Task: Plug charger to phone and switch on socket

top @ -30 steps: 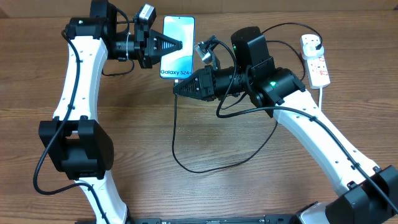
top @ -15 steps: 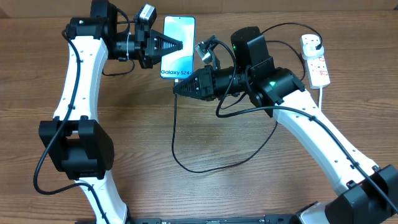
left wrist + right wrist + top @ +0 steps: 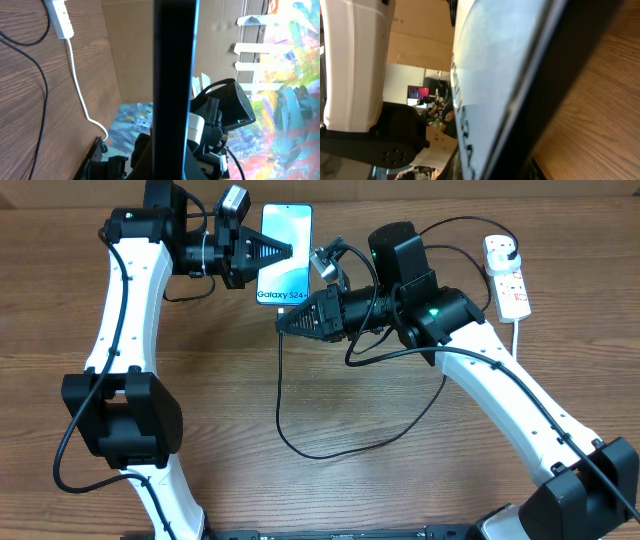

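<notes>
The phone [image 3: 284, 270], screen lit blue, is held off the table at the back centre. My left gripper [image 3: 286, 250] is shut on its left edge; in the left wrist view the phone is a dark vertical bar [image 3: 172, 75]. My right gripper [image 3: 283, 323] is shut on the charger's connector tip just below the phone's bottom edge. The phone fills the right wrist view [image 3: 490, 75], so the connector is hidden there. The black charger cable [image 3: 300, 448] loops down across the table and up to a plug in the white socket [image 3: 508, 278] at the back right.
The socket's thick white cord [image 3: 517, 330] runs down beside the right arm and also shows in the left wrist view [image 3: 80, 85]. The wooden table [image 3: 230, 400] lies below. A cardboard wall stands along the back edge.
The phone and both grippers have stayed where they were. The right gripper is still close under the phone's bottom edge.
</notes>
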### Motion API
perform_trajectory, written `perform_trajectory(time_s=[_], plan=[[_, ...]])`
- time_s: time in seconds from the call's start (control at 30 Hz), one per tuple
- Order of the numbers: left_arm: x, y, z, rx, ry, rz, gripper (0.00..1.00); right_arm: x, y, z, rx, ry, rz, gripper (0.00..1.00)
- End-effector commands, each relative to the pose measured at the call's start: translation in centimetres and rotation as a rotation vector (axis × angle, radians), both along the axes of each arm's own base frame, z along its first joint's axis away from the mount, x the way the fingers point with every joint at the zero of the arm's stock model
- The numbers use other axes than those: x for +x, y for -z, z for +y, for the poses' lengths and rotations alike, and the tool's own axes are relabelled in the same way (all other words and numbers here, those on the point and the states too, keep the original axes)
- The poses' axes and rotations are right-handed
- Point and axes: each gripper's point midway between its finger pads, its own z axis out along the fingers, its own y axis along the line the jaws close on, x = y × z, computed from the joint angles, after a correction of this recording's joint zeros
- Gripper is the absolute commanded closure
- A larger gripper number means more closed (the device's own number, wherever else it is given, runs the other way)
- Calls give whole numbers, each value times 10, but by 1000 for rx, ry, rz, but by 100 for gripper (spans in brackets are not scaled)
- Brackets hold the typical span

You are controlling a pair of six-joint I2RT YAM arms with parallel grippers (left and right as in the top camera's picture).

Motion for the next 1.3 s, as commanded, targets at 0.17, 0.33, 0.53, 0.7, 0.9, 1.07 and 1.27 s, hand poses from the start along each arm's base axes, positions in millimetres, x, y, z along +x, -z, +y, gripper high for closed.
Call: perform_trajectory(time_s=[0.17,0.33,0.53,0.7,0.9,1.07,1.27], plan=[[-7,-14,-4,-34,17,-27,96,-4,-2,1,19,-28,8,96],[-7,-14,-4,-34,17,-26,96,0,-2,-2,19,-17,9,96],[-7,-14,-4,-34,17,-26,96,3,-2,-6,23,-11,10,96],[-7,-14,-4,-35,17,-26,96,3,-2,-6,23,-11,9,96],[-7,-14,-4,-35,17,-25,96,3,-2,-6,23,-10,8,96],[-7,-14,-4,-35,17,-20,96,6,0,-6,11,8,5,96],[-7,-14,-4,-34,17,-18,96,8,-1,-5,15,11,-7,96]])
